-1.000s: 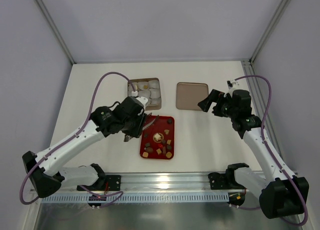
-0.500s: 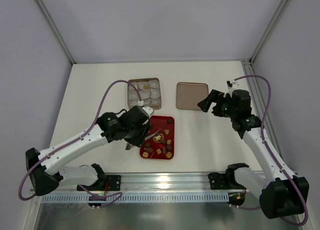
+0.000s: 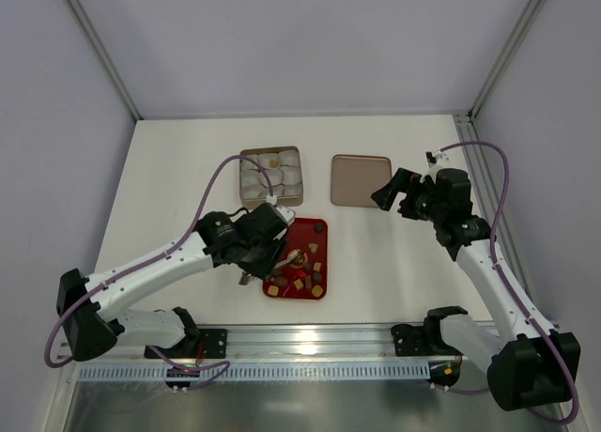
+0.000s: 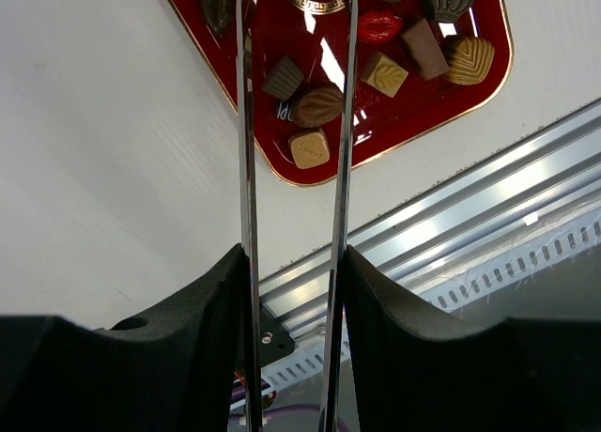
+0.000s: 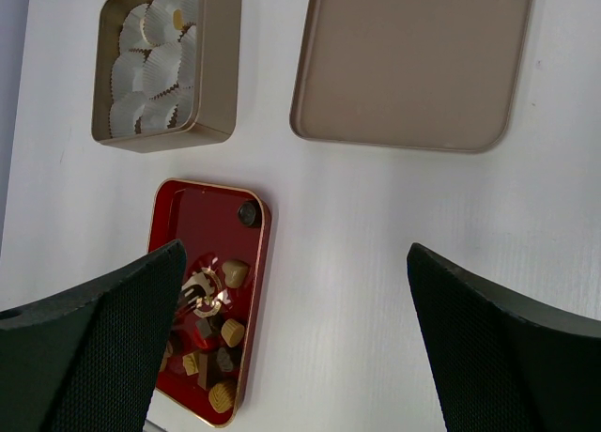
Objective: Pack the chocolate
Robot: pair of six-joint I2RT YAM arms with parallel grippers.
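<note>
Several small chocolates (image 4: pixel 319 103), dark, mid-brown and tan, lie in the near half of the red tray (image 3: pixel 316 239); they also show in the right wrist view (image 5: pixel 225 333). My left gripper (image 3: pixel 263 252) is shut on metal tongs (image 4: pixel 246 122), whose two blades stand apart and reach over the tray (image 4: pixel 291 28). The tongs' tips run off the top of the left wrist view. My right gripper (image 3: pixel 394 190) is open and empty, held above the table to the right of the tray (image 5: pixel 202 230).
A square golden tin (image 3: pixel 271 174) with white paper cups (image 5: pixel 155 61) stands behind the tray. Its flat lid (image 3: pixel 361 180) lies to the tin's right, below my right gripper. A metal rail (image 3: pixel 310 338) runs along the near edge.
My left arm has moved slightly toward the near edge, keeping the tongs over the red tray. The right arm has not moved.
</note>
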